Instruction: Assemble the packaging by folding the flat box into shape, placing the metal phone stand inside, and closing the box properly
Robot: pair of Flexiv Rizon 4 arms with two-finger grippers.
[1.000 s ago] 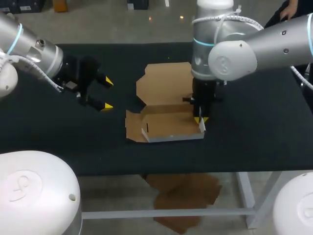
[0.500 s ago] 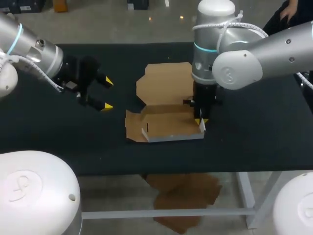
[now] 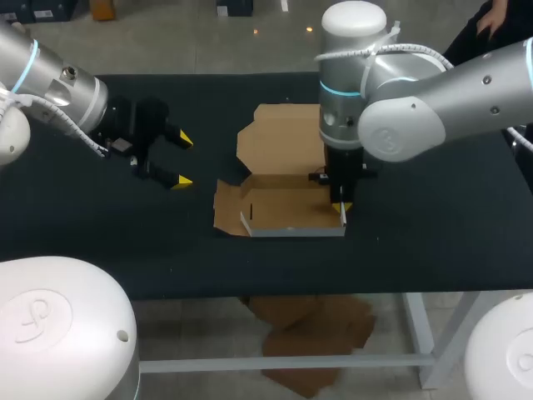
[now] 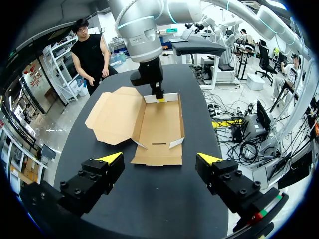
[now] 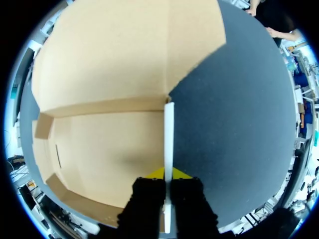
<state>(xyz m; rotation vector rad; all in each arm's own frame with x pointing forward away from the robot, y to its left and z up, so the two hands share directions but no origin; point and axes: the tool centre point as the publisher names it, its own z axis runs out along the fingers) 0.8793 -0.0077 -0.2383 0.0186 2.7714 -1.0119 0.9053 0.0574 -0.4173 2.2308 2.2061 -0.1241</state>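
Right fingers (image 3: pixel 336 205) clamping box (image 3: pixel 283 215) right side wall, centre frame; left fingers (image 3: pixel 182 180) hanging spread apart above worktop (image 3: pixel 433 233), frame left.

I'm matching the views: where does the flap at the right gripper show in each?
Head view: flap at the box's right end, under right gripper.
Left wrist view: flap at box's far end.
Right wrist view: flap between the fingers.
Shared landmark: open lid.
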